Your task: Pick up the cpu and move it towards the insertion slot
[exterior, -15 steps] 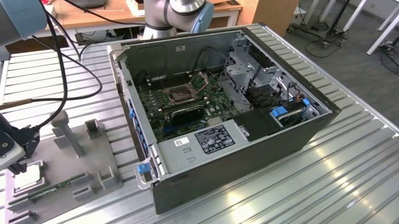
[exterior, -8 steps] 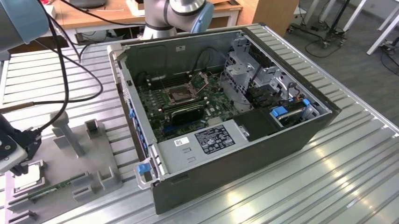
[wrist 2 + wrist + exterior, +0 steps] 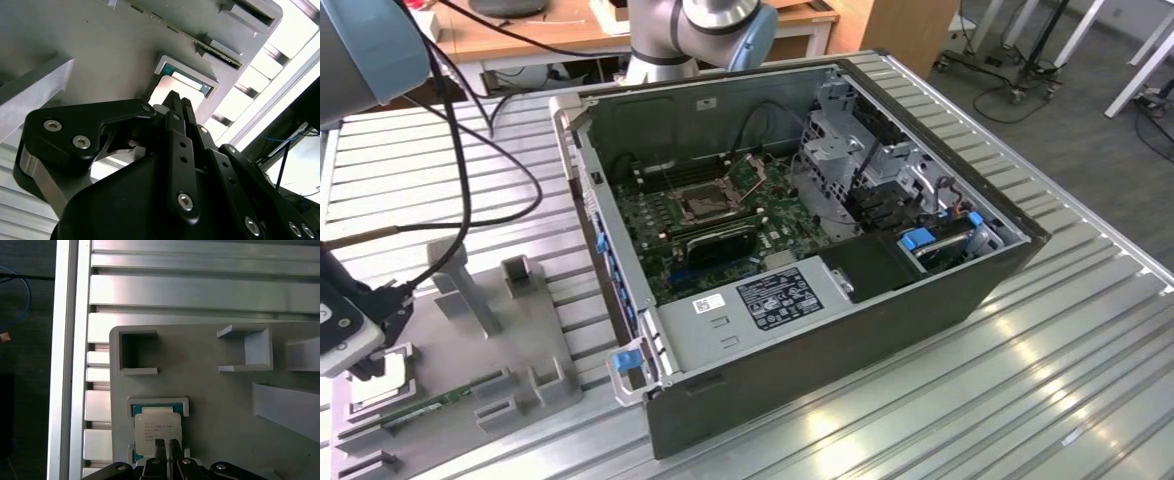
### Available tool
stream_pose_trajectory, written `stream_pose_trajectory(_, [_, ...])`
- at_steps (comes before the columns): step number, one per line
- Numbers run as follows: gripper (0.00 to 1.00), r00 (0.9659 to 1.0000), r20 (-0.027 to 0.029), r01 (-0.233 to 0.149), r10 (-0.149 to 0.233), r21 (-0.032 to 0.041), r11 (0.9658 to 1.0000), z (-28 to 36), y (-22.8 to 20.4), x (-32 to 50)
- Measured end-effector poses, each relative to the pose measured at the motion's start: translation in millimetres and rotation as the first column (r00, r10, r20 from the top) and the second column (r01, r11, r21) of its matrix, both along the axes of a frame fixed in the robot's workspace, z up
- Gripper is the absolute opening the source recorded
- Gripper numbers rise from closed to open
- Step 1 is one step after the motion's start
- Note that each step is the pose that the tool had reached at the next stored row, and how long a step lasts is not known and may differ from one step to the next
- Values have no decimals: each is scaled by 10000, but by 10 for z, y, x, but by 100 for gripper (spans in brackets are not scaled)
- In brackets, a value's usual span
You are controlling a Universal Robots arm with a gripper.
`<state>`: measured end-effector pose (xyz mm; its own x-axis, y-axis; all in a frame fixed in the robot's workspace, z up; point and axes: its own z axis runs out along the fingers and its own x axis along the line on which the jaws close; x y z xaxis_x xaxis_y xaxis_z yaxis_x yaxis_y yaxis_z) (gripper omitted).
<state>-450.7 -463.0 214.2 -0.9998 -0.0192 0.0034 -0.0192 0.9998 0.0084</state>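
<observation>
So the open PC case (image 3: 854, 340) sat at the exterior view's right, the grey fixture plate (image 3: 467, 345) at its left, and over that plate the gripper (image 3: 167, 444) hung, fingers pinched together on nothing, well apart from the insertion slot (image 3: 708, 201) inside the case, right above the cpu (image 3: 156, 427) lying in its recess.

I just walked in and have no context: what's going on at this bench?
A robot arm's claw hangs right over the cpu, which lies flat in its nest on the grey tray. The claw's tips are together, and the cpu has not been lifted. The slot is on the board inside the open case, towards the exterior view's right of the tray.
</observation>
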Motion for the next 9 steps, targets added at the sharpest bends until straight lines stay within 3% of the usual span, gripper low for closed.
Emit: stream_pose_trajectory(9, [18,10000,0,1,-1,0,10000,-51,5,-9])
